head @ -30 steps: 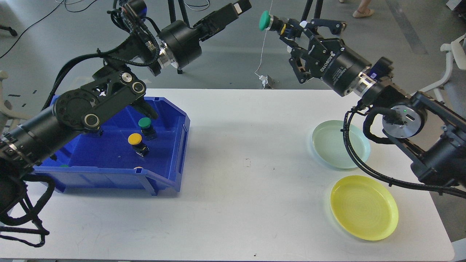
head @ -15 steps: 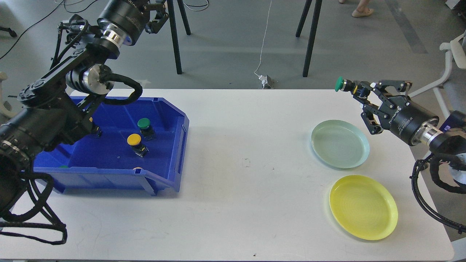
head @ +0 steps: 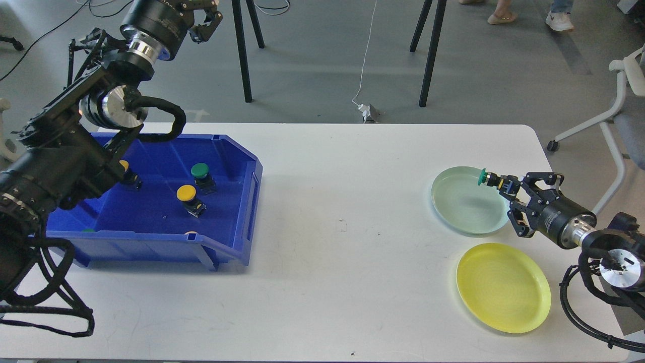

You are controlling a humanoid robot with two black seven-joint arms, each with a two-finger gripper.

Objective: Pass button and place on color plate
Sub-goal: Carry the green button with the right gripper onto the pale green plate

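Observation:
My right gripper point(head: 505, 185) is shut on a green button point(head: 482, 176) and holds it low over the right part of the pale green plate point(head: 456, 201). A yellow plate point(head: 503, 287) lies in front of it. My left gripper point(head: 204, 17) is raised at the top left above the blue bin point(head: 237, 222); its fingers look spread and hold nothing. In the bin lie a green button point(head: 200, 171) and a yellow button point(head: 186, 192), and another yellow one point(head: 124, 166) shows partly behind my left arm.
The white table point(head: 332, 252) runs between bin and plates. Black tripod legs point(head: 428, 50) and a white cable stand on the floor behind it. A white chair point(head: 620, 121) is at the right edge.
My right gripper has come down and right with the green button, from high above the table to just over the pale green plate. My left gripper has drawn back to the upper left.

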